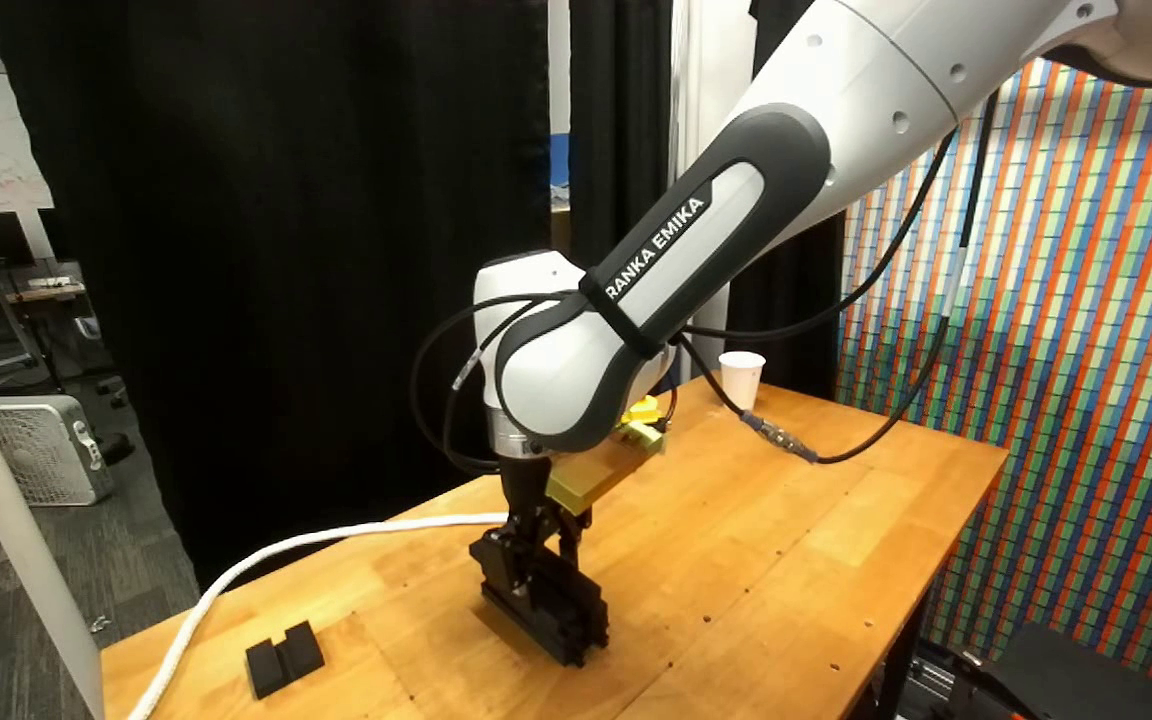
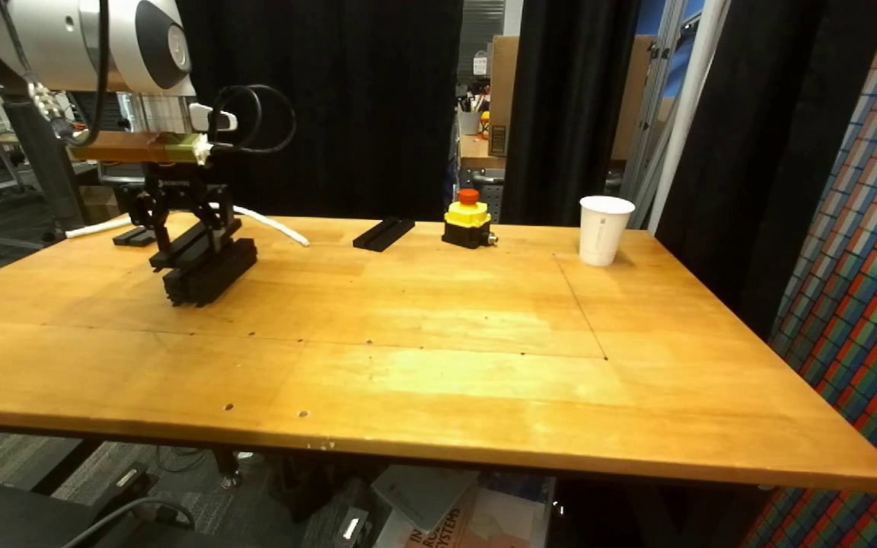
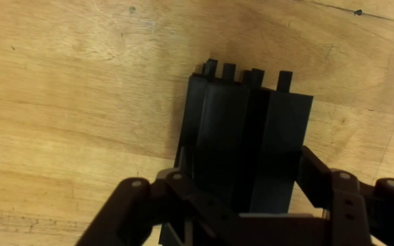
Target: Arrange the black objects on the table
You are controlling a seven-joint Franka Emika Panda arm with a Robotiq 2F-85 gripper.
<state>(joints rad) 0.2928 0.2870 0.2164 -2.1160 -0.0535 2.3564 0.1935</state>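
Several black grooved blocks lie on the table. My gripper [image 2: 190, 245] points down with its fingers against both sides of an upper black block [image 3: 222, 116], which also shows in an exterior view [image 1: 578, 602]. The gripper appears shut on it. The upper block sits over a lower black block [image 2: 216, 275], slightly offset; I cannot tell if they touch. Small tabs stick out at their end in the wrist view. A small black block [image 1: 284, 660] lies apart near the white cable, also seen in an exterior view [image 2: 134, 237]. Another black block [image 2: 384, 234] lies near the far edge.
A yellow and black emergency stop with red button [image 2: 467, 219] stands near the far edge of the wooden table [image 2: 484, 396]. A white paper cup [image 2: 604, 230] stands at the far corner. A white cable [image 1: 266, 555] runs along the table edge. Black curtains hang behind.
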